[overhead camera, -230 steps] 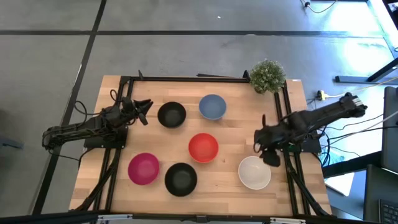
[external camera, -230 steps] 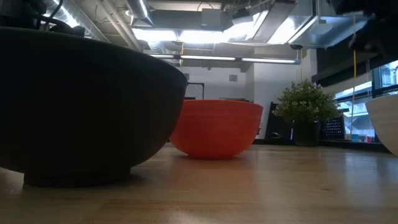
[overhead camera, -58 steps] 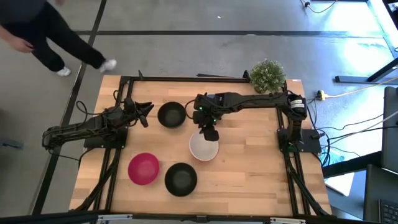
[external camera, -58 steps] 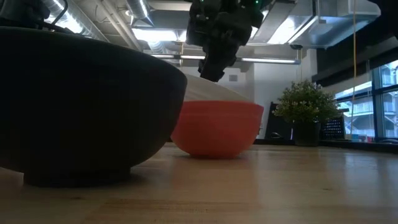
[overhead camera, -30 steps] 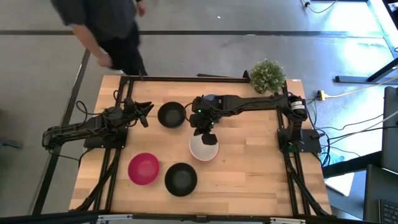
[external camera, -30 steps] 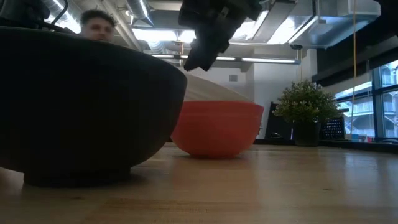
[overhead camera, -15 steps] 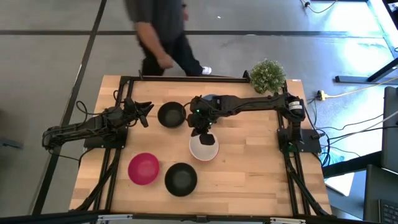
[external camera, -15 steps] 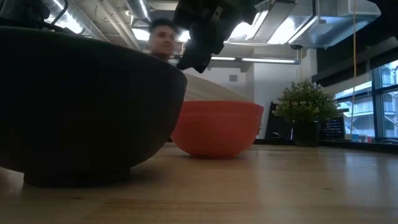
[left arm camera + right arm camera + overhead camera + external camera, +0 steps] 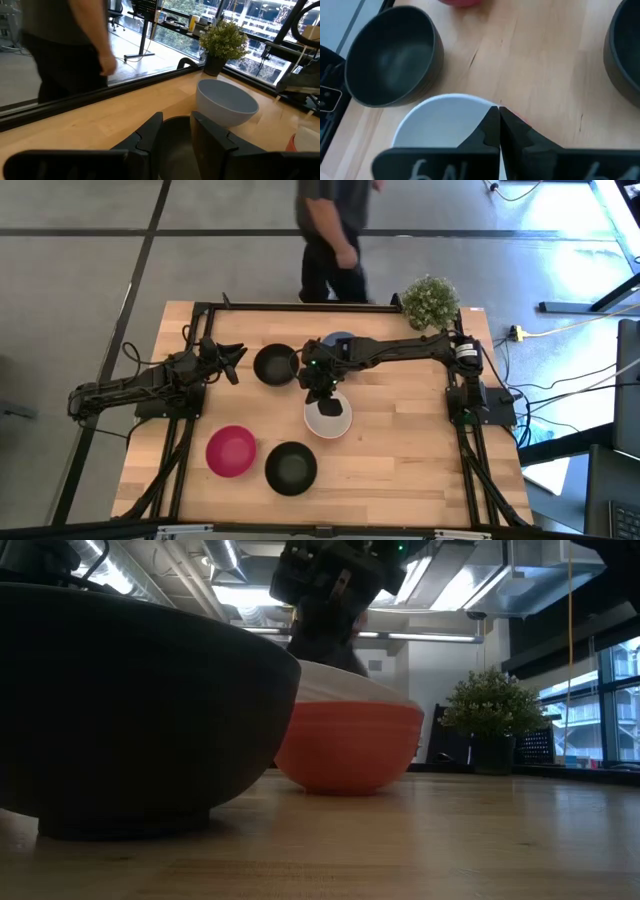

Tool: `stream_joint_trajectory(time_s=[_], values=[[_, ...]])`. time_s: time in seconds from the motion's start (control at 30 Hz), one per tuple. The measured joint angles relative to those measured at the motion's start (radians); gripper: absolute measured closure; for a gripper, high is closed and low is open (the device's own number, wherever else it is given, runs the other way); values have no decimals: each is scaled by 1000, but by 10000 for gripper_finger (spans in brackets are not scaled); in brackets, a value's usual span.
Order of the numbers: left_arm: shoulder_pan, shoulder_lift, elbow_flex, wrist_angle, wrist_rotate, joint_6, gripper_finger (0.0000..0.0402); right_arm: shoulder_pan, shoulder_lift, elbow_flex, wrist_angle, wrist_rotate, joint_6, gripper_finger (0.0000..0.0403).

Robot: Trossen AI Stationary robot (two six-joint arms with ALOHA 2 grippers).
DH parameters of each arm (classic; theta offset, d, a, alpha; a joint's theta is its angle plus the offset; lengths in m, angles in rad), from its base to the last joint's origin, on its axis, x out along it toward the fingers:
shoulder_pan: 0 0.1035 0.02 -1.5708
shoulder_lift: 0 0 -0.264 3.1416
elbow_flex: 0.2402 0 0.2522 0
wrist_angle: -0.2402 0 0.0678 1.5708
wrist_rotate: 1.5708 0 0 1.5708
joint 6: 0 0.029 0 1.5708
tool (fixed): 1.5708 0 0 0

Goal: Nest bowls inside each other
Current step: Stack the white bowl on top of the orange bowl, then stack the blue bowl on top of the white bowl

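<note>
The white bowl point(image 9: 328, 418) sits tilted inside the red bowl point(image 9: 345, 750) at mid-table. My right gripper point(image 9: 323, 388) hangs shut over the white bowl's far-left rim. One black bowl point(image 9: 275, 365) stands at the far left-centre, and the light blue bowl point(image 9: 225, 102) stands to its right, partly under the right arm. The magenta bowl point(image 9: 230, 450) and a second black bowl point(image 9: 291, 467) rest near the front edge. My left gripper point(image 9: 232, 360) waits open beside the far black bowl, touching nothing. My right gripper has its shut fingertips point(image 9: 492, 117) at the white bowl's rim point(image 9: 470, 98), slanting down from the far right. I cannot tell whether they touch it. The white bowl lies in the red bowl, its left side higher point(image 9: 310, 670).
A small potted plant point(image 9: 430, 300) stands at the far right corner. A person point(image 9: 330, 240) walks just beyond the table's far edge. Bare wood lies open at the near right point(image 9: 420, 470).
My right gripper has moved toward the table's left edge and a little down over the white bowl, and has closed. The person behind the table has walked along the far edge toward the right.
</note>
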Motion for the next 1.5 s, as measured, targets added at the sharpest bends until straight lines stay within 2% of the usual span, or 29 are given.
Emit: stream_joint_trajectory(time_s=[0.4,0.63,0.93,1.1,1.3,1.5], values=[[0,1,0,0,1,1,308,-1,77,-1,12,-18,-3,402],[0,1,0,0,0,25,308,-3,29,36,26,31,-27,399],[0,1,0,0,-2,26,308,-39,18,197,-226,76,-57,381],[0,1,0,0,-2,26,308,-102,17,199,-306,83,-60,350],[0,1,0,0,-3,26,308,-179,17,176,-457,85,-110,287],[0,1,0,0,-26,26,308,-231,16,124,-447,110,-152,230]])
